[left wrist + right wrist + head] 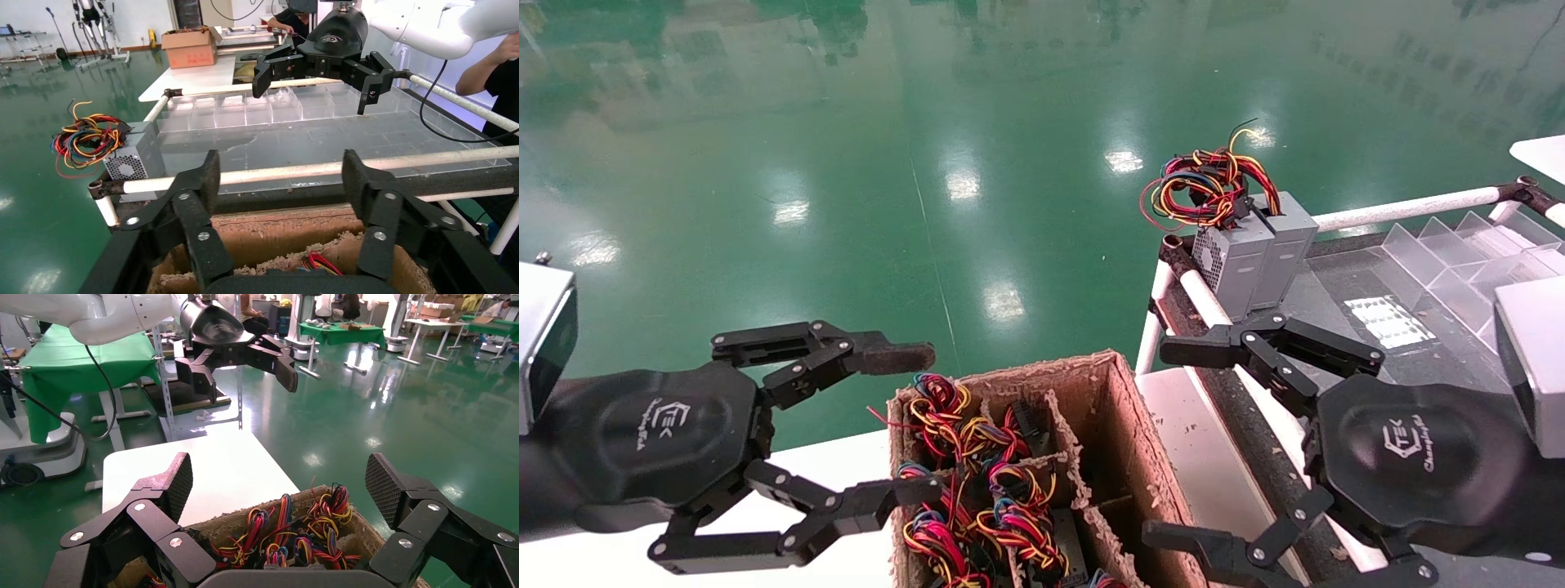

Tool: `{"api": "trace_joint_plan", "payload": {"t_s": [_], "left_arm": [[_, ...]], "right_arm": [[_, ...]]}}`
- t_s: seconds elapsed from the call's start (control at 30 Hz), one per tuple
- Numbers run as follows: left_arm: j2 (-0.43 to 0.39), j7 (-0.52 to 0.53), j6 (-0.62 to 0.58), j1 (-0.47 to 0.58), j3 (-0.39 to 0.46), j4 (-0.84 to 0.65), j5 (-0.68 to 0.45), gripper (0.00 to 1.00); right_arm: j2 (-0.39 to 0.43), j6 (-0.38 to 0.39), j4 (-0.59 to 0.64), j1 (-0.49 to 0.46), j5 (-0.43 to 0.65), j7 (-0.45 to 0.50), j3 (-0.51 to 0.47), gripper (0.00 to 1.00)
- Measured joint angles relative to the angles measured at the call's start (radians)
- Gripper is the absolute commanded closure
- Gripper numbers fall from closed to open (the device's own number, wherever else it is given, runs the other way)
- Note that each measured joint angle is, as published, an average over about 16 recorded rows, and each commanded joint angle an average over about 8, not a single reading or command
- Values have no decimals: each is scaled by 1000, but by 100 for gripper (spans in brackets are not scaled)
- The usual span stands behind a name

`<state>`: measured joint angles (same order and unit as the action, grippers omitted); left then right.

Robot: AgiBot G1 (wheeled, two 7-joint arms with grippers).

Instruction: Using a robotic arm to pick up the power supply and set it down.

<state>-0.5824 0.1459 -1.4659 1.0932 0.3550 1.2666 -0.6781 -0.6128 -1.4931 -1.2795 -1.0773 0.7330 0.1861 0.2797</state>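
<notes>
The right gripper (1189,445), the robotic arm with all-black linkage fingers, hung above the gap between the cardboard box (1120,425) and the dark-topped bench (1344,343). Its jaws stood wide apart and held nothing; one finger reached toward the bench's corner, the other lay low beside the box's right wall.

The left gripper (919,425), with a brownish rough pad on its upper fingertip, hovered at the box's left side, over the white table (813,465). Its jaws were also spread wide and empty.

The power supply (1287,253), a plain grey metal box, stood on the far corner of the bench, just inside the white rail (1401,208). It touched a second grey box with a perforated vent face (1226,261) on its left. A bunch of red, yellow and orange wires (1197,188) rose from the tops of the pair and spilled out over the bench's edge above the green floor (928,163). In the left wrist view the vented box (131,162) and its wires (85,138) showed at that same corner, with the right gripper (315,82) in the air well beyond.

Clear plastic divider trays (1467,245) sat further right on the bench. The cardboard box had compartments packed with more units trailing coloured wires (960,474), including blue and pink ones; its right-hand cells looked open, though their depth was hard to tell.
</notes>
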Motion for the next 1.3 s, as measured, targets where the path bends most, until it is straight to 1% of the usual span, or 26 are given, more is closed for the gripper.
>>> {"api": "trace_joint_plan", "payload": {"t_s": [0.8,0.83,1.07,1.1,1.3], "left_arm": [[0,0,0,0,0,0,0,100],[0,0,0,0,0,0,0,98],[0,0,0,0,0,0,0,11],[0,0,0,0,0,0,0,0],[0,0,0,0,0,0,0,0]], "right_arm": [[0,0,0,0,0,0,0,0],[0,0,0,0,1,0,0,0],[3,16,5,0,32,4,11,0],[4,19,6,0,41,7,14,0],[6,24,-1,-13,124,30,55,0]]}}
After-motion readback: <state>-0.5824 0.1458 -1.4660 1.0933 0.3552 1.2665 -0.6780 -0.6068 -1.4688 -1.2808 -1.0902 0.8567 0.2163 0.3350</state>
